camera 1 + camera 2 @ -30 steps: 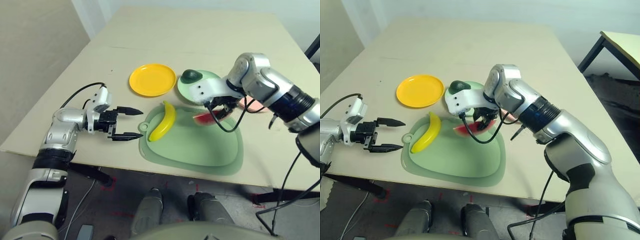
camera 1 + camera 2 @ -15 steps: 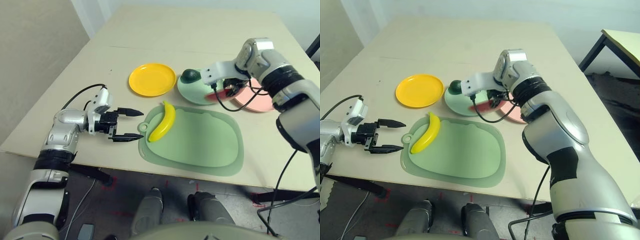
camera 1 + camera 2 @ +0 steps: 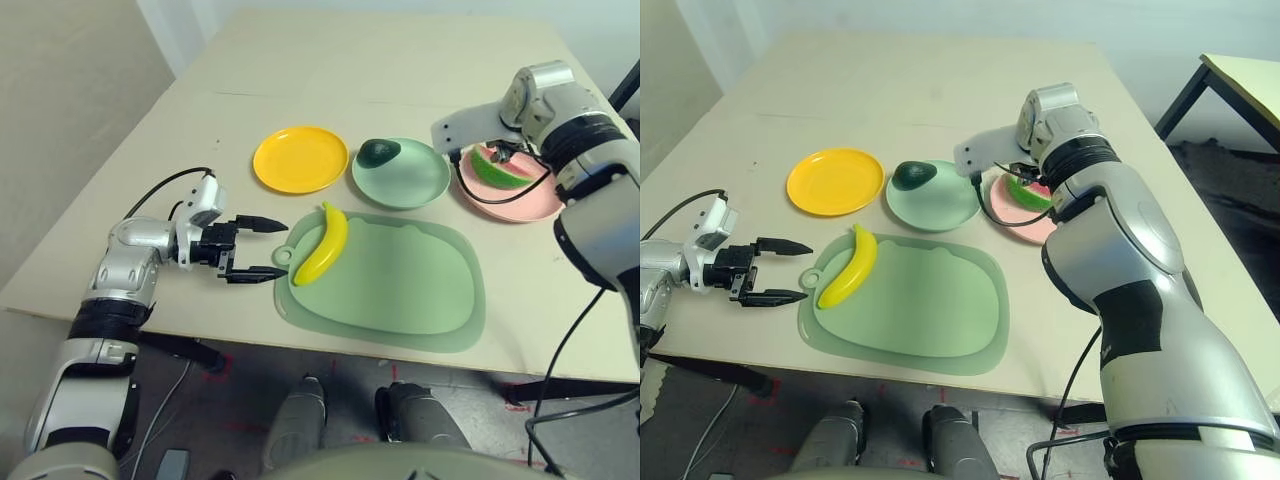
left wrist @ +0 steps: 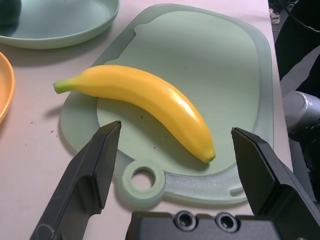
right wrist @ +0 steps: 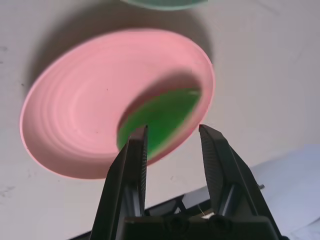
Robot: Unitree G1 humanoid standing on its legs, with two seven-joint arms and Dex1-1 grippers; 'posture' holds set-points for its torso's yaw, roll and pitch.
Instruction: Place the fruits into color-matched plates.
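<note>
left tool (image 3: 262, 247) fingers wide apart, near table's front-left edge, facing banana (image 3: 322, 243) on mat (image 3: 400, 290) | avocado (image 3: 379, 152) in green plate (image 3: 402, 174) | yellow plate (image 3: 300, 159) bare | watermelon (image 3: 499, 168) carried off mat, now in pink plate (image 3: 520, 205), right tool (image 5: 170, 137) has let go of it; banana left

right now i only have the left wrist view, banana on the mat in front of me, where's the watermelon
observer: The watermelon wedge is in the pink plate, below the right gripper, which has let go of it.
operator: and the avocado
observer: The avocado lies in the green plate, by its far left rim.
operator: yellow plate free
observer: Yes, the yellow plate is bare across its whole face.
</note>
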